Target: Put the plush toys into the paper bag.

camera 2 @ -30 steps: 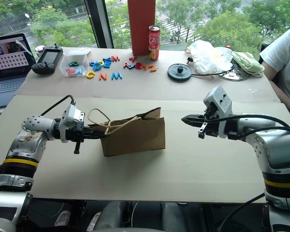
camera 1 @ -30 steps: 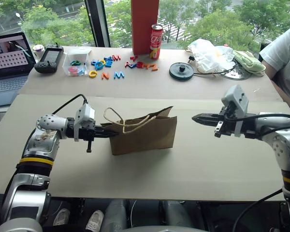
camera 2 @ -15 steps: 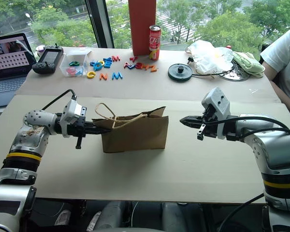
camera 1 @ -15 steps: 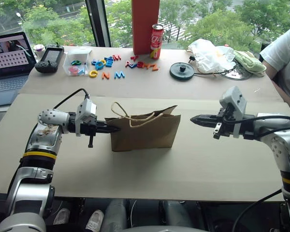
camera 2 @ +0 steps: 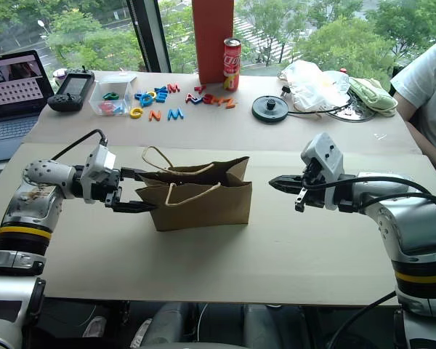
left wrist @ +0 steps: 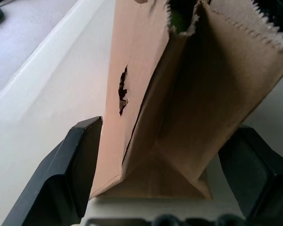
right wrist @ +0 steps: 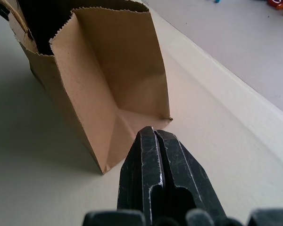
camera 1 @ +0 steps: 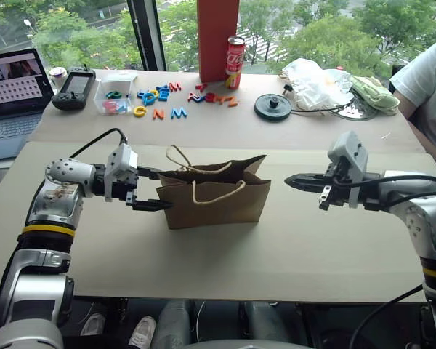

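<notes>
The brown kraft paper bag [camera 1: 216, 198] stands upright on the pale desk [camera 1: 291, 247], mouth up to take toys. The left end effector [camera 1: 150, 190] straddles its end, spread wide, no grip. The right end effector [camera 1: 296, 181], pinched shut and empty, waits apart from the bag's other end.

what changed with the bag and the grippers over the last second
The left gripper let go of the paper bag: its fingers, pinched on the bag's end before, now stand apart on either side of it. The bag stayed upright, its mouth opening wider. The right gripper stayed shut and apart from the bag.
</notes>
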Controlling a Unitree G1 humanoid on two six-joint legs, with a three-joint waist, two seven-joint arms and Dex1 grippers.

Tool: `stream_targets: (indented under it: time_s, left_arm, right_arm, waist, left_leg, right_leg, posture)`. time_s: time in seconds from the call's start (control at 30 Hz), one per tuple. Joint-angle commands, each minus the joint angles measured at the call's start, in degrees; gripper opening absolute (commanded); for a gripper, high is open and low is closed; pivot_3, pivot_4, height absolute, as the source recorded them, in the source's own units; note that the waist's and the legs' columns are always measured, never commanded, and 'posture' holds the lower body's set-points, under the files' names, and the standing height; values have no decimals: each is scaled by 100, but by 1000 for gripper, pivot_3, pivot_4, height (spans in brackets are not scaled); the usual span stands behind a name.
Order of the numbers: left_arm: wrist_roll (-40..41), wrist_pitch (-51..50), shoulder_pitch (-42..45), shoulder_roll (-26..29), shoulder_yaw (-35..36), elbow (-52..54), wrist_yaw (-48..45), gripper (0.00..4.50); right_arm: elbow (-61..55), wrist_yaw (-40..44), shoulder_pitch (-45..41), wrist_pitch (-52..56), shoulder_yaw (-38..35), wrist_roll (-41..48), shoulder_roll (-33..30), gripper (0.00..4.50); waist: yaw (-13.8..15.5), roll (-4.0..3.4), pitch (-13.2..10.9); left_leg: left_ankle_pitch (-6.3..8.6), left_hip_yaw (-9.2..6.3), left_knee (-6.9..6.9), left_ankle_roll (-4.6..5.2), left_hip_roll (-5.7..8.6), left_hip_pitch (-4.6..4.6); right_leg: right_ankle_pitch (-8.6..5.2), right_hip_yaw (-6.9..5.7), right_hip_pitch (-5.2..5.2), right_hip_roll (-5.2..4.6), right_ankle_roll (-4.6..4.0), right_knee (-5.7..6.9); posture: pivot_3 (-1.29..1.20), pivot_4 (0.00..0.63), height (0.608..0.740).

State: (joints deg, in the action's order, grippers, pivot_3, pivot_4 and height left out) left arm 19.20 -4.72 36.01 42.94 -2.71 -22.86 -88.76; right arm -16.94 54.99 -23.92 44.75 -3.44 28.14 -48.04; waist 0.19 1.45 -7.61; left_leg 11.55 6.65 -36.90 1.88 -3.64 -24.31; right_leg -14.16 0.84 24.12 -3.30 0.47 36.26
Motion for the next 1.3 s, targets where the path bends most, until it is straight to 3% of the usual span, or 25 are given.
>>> stream_targets:
  time_s: [0.03,0.37,0.53,0.87,1.03,1.3]
  left_arm:
    - [100,-96,57,184,260,306,115,3730]
    - [192,-298,-231,353,508,754,413,3730]
    - [627,-1124,-469,840,815,1356,354,3730]
    - [1639,-3001,-134,1823,1500,1876,402,3730]
    - [2056,-3629,12,1859,1719,1939,542,3730]
    - [2087,-3654,-172,1834,1728,2103,580,3730]
  right_arm:
    - [24,49,-162,-228,-62,3,-35,0]
    - [270,170,-393,-400,119,-45,-21,0]
    - [244,391,-526,-409,179,-35,-229,0]
    - [-76,898,-1161,-187,-137,582,-684,0]
    - [-47,821,-1363,-86,-234,836,-608,0]
    - [48,785,-1352,-133,-98,740,-502,0]
  waist:
    - [1,0,0]
    - [-2,0,0]
    - [-28,-1,-1]
    - [-16,-3,-2]
    - [-16,-3,-2]
    - [-10,-3,-2]
  left_leg:
    - [0,0,0,0,0,-1]
    - [0,6,0,0,-1,0]
    - [0,5,0,0,-5,0]
    - [0,5,-1,0,-6,4]
    - [0,6,0,0,-7,4]
    - [0,23,0,0,-6,3]
  right_leg:
    - [0,0,0,0,0,-1]
    - [0,0,1,1,0,0]
    - [0,1,5,3,0,2]
    - [-1,-1,3,1,0,4]
    - [-1,-1,3,2,-1,5]
    - [-1,0,6,2,-1,6]
  posture:
    - [0,150,739]
    - [0,150,739]
    - [0,150,739]
    - [0,150,739]
    - [0,150,739]
    - [0,150,739]
